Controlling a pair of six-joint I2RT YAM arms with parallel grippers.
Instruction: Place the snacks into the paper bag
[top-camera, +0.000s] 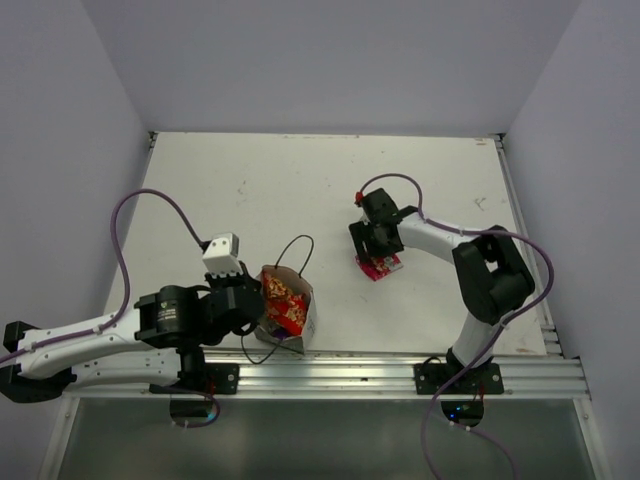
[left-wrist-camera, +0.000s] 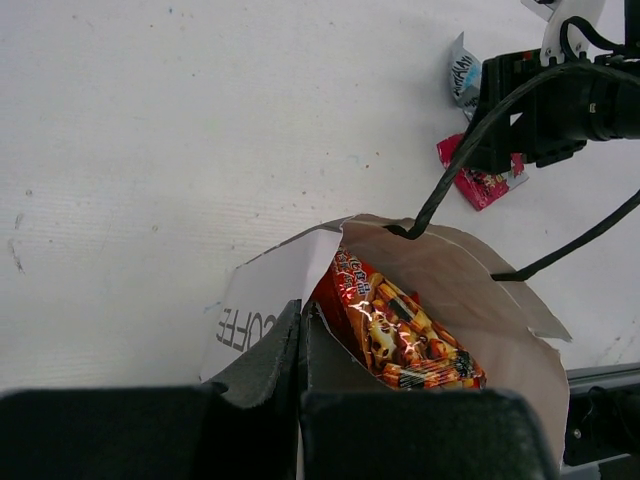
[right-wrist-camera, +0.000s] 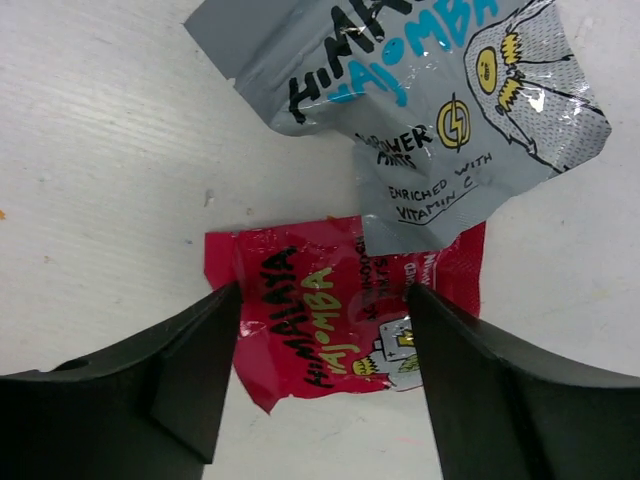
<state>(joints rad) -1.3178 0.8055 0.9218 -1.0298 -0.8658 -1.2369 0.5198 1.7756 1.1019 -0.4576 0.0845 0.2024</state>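
The white tabletop carries everything. In the overhead view's lower left the paper bag stands with its mouth up, and the left tool is closed tight, apparently pinching the bag's rim to hold it open. The right tool, right of centre overhead, has nothing in it and hangs wide open, its fingers straddling the pink packet. A red packet is already in the bag. The silvery-blue packet overlaps the pink one's upper right corner, so the tool should probably close low on the pink packet, away from that overlap, then carry it over the bag's mouth, avoiding the black cord handle
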